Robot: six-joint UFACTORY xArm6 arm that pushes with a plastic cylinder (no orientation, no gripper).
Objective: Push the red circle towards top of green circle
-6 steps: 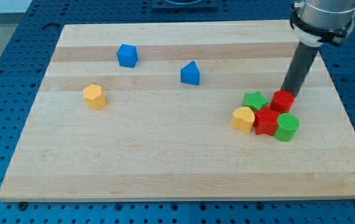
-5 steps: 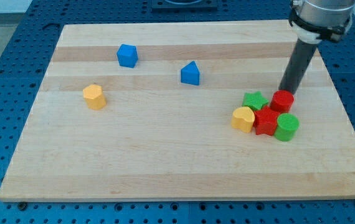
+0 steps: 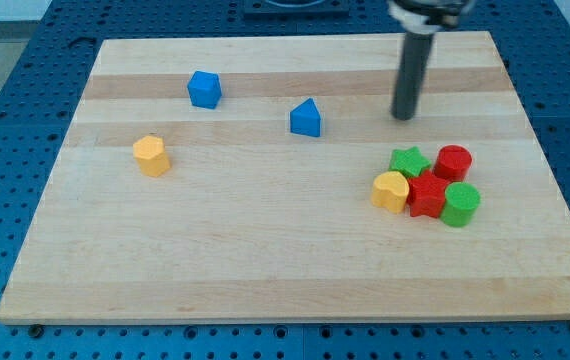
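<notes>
The red circle (image 3: 453, 161) stands at the view's right, directly above the green circle (image 3: 461, 204) and close to it. A red star (image 3: 427, 194) sits to the left of both, touching them. My tip (image 3: 402, 117) is above and to the left of the red circle, well apart from every block. The rod rises from it to the view's top edge.
A green star (image 3: 409, 162) and a yellow heart (image 3: 390, 191) crowd the left side of the cluster. A blue triangle-like block (image 3: 306, 118) lies left of my tip. A blue cube (image 3: 204, 89) and a yellow block (image 3: 151, 155) sit on the left half of the wooden board (image 3: 265, 250).
My tip has left the red circle's top edge and moved up and to the left. The blocks have not moved.
</notes>
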